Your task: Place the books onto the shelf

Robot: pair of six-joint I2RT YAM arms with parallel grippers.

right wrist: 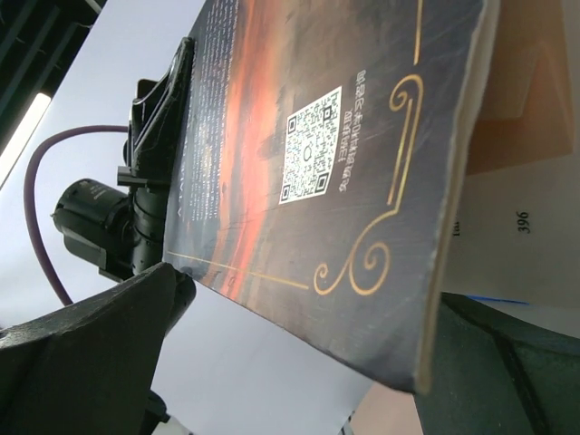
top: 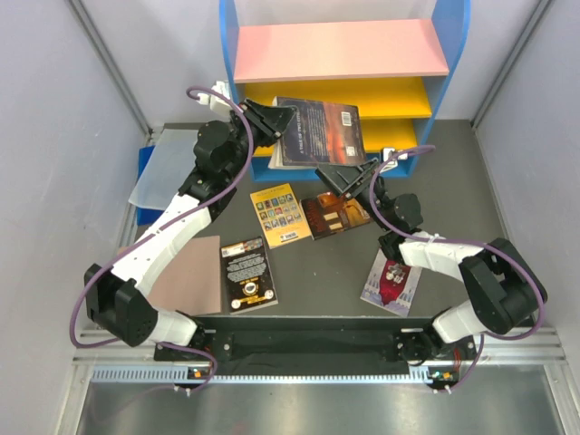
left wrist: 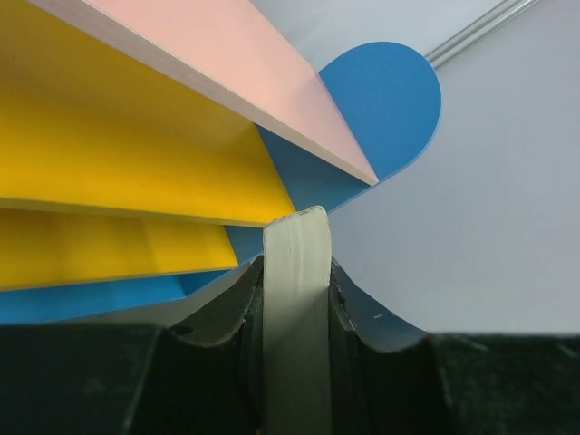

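The blue-orange sunset book point(top: 317, 131) hangs tilted in front of the shelf point(top: 340, 50), over its lower yellow boards. My left gripper point(top: 272, 122) is shut on the book's left edge. The left wrist view shows the pale page edge point(left wrist: 296, 299) pinched between my left gripper's point(left wrist: 296, 272) jaws, with the shelf's pink board point(left wrist: 227, 72) ahead. My right gripper point(top: 349, 177) stands open just below the book. In the right wrist view the book's back cover point(right wrist: 317, 163) dips between the wide fingers of that gripper point(right wrist: 299, 362). Four more books lie on the table: yellow point(top: 279, 213), dark orange-glow point(top: 333, 215), black with gold emblem point(top: 247, 272), pale with dark-red figure point(top: 391, 281).
A brown cardboard sheet point(top: 190, 272) lies at the near left under the left arm. A translucent folder on a blue board point(top: 163, 172) sits at the far left. Grey walls close in both sides of the table.
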